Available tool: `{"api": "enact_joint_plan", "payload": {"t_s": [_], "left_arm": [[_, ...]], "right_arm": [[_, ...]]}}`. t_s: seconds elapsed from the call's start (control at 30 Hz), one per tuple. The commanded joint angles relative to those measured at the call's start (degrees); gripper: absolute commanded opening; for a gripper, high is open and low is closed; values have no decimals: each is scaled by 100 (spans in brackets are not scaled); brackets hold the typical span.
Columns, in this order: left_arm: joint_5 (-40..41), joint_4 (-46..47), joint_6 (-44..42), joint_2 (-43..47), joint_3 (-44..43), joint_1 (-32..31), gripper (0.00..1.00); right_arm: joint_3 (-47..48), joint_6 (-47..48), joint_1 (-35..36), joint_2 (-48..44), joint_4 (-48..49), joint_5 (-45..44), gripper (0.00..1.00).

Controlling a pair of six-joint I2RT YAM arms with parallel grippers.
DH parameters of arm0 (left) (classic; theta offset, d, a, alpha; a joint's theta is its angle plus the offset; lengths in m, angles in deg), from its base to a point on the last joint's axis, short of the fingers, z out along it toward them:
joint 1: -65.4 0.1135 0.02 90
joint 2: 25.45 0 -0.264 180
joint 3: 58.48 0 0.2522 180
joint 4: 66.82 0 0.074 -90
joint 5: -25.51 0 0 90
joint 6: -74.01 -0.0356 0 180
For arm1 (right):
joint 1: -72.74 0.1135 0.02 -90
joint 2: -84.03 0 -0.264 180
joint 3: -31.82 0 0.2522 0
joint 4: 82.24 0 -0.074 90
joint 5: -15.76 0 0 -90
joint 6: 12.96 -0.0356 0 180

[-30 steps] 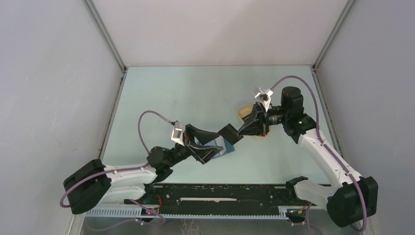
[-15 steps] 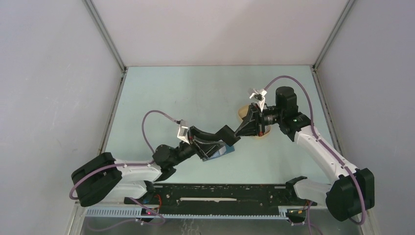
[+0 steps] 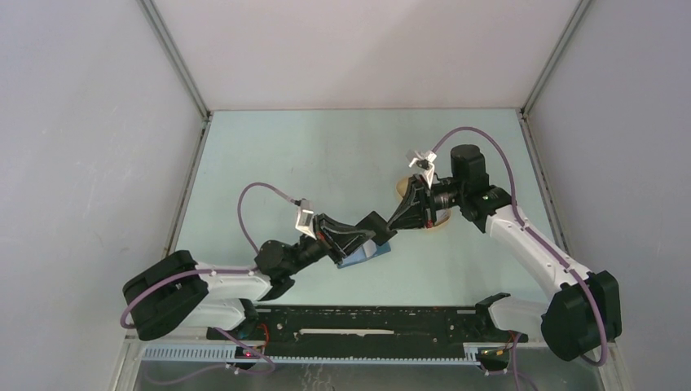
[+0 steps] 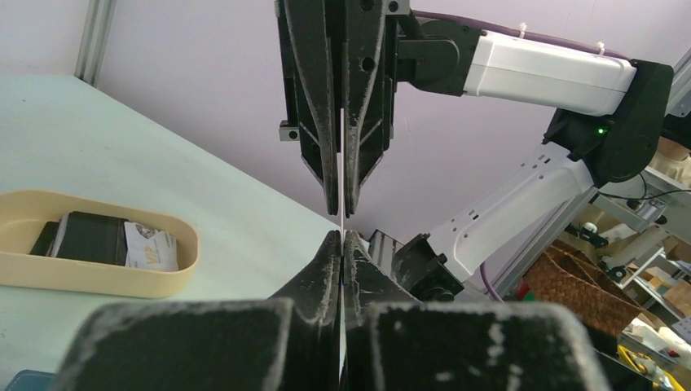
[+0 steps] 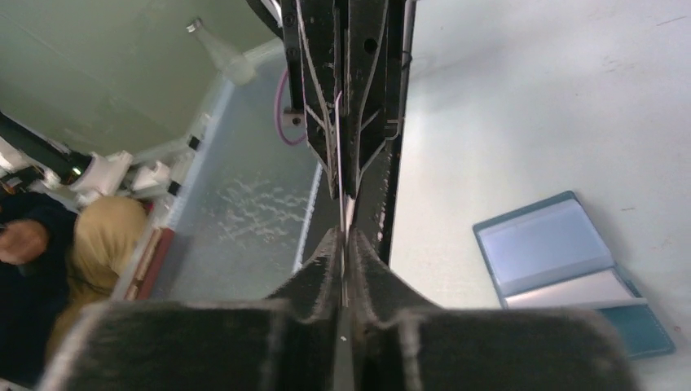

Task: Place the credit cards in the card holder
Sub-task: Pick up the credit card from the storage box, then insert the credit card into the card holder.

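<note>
A dark credit card [image 3: 378, 222] hangs edge-up over the table, pinched from both sides. My left gripper [image 3: 368, 237] is shut on its near-left edge, and my right gripper [image 3: 393, 223] is shut on the opposite edge. In the left wrist view the card [image 4: 341, 225] shows as a thin pale line running from my left gripper [image 4: 342, 238] up into the right one [image 4: 341, 208]. The card holder [image 5: 562, 254], a teal-blue wallet, lies open on the table below; from above a good part of it shows under the left fingers.
A beige oval tray [image 4: 175, 277] holds a black card [image 4: 85, 236] and a whitish card [image 4: 151, 247]. From above the tray [image 3: 441, 223] is mostly hidden behind the right gripper. Grey walls enclose the table.
My left gripper has gone from open to shut on the card that the right gripper holds. The right arm has shifted a little left, the left arm a little right.
</note>
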Motion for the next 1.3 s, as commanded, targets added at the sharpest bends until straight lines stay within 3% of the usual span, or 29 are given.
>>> {"api": "enact_joint_plan", "payload": {"t_s": [0.0, 0.1, 0.2, 0.37, 0.53, 0.87, 1.27], "left_arm": [[-305, 301, 153, 136, -24, 282, 0], [-1002, -42, 507, 192, -52, 603, 0], [-1562, -1404, 415, 483, -294, 772, 0], [-1985, -4686, -717, 1231, -993, 776, 0], [-2083, -6150, -1390, 1773, -1342, 767, 0], [-2295, -6587, -1544, 1690, -1635, 771, 0], [-2329, -6392, -1448, 1665, -1571, 771, 0]], "right_arm": [[479, 1219, 176, 53, -1150, -241, 30], [778, 1917, 186, 79, -1943, -437, 58], [957, 2355, 188, 28, -2418, -685, 70], [1063, 2445, 191, 50, -2604, -1003, 76], [1214, 2515, 217, 317, -2870, -1048, 75], [1272, 2757, 668, 520, -3070, -1041, 71], [1458, 3007, 1160, 960, -3392, -1314, 57]]}}
